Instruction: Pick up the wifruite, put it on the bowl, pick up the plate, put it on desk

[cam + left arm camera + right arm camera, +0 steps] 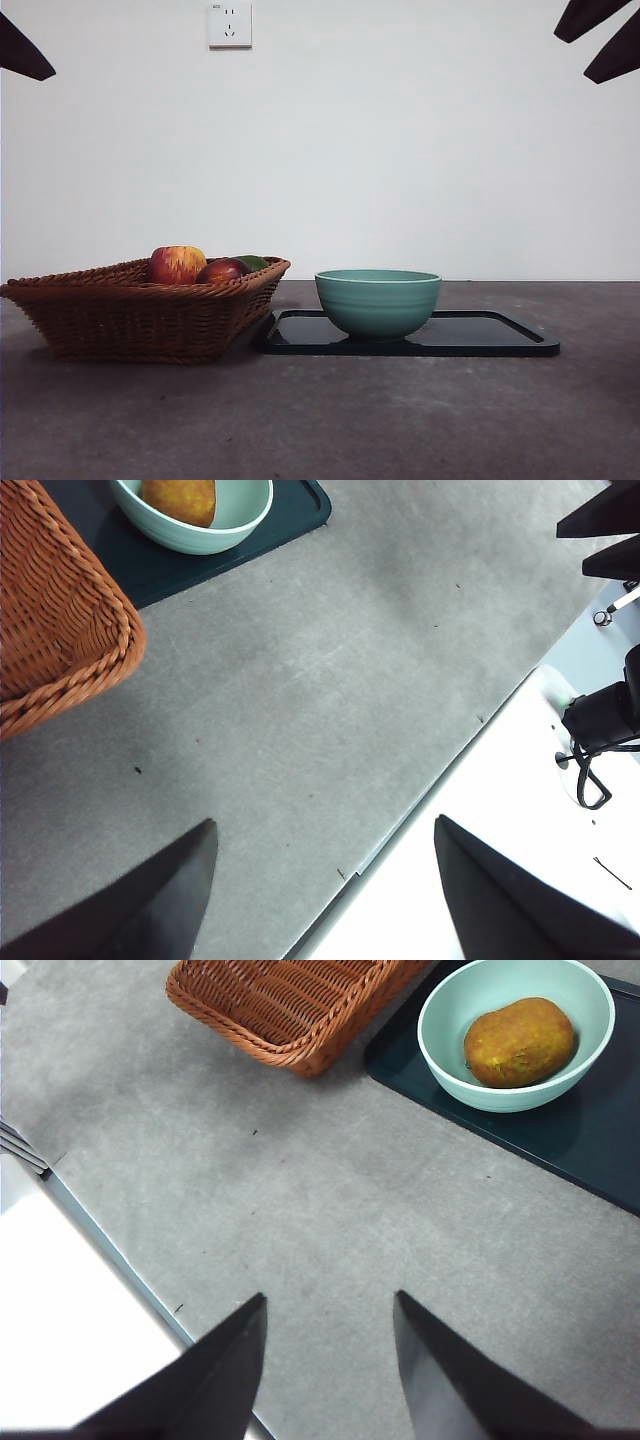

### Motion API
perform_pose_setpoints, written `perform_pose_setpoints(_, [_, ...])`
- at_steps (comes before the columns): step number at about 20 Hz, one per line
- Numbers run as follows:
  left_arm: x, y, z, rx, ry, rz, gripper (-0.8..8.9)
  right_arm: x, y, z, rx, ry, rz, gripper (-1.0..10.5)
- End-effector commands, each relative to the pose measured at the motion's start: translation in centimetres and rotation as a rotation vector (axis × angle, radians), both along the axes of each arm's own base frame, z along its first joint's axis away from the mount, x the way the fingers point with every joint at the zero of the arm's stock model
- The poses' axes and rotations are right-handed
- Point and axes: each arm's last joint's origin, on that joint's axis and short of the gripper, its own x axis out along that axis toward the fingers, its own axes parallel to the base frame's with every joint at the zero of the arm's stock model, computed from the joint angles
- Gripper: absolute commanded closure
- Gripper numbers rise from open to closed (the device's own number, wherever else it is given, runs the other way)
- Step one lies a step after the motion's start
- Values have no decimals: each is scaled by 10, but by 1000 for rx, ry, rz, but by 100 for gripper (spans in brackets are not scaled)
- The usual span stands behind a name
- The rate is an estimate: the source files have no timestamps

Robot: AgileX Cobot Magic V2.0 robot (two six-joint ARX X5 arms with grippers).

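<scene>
The wifruite [519, 1042], a brown-tan oval fruit, lies inside the teal-green bowl [500, 1100]; the left wrist view catches its edge [180, 498] in the bowl [200, 542]. From the front the bowl [378, 300] hides the fruit. The bowl stands on the plate [480, 335], a dark flat rectangular tray [580, 1140] lying on the desk [330, 420]. My left gripper [323, 822] hangs open and empty above bare desk near the table's edge. My right gripper [330, 1295] is also open and empty, well back from the bowl.
A wicker basket [140, 310] stands left of the plate, touching its corner, with a streaked apple [177, 264], a dark red fruit [222, 270] and something green [252, 262]. Black arm tips show at the top corners [22, 50] [600, 35].
</scene>
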Motion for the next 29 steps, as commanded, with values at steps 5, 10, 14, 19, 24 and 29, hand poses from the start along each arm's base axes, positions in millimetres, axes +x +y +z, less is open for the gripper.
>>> perform_pose_setpoints(5, [2, -4, 5, -25, -33, -13, 471, 1, 2, 2, 4, -13, 14, 745])
perform_pose_setpoints(10, [21, -20, 15, -110, -92, 15, 469, 1, 2, 2, 4, -13, 14, 745])
perform_pose_setpoints(14, [50, -39, 26, -79, -104, 31, 468, 1, 2, 2, 7, -10, 12, 745])
perform_pose_setpoints(19, [99, -75, 41, -49, -122, 2, 469, -2, 2, 4, 43, 10, 35, 745])
perform_pose_setpoints(24, [149, -120, 31, 34, -147, -5, 469, -12, -5, 12, 118, 15, -14, 745])
perform_pose_setpoints(29, [187, -158, 7, 111, -157, -16, 469, -32, -17, 35, 234, -30, -59, 745])
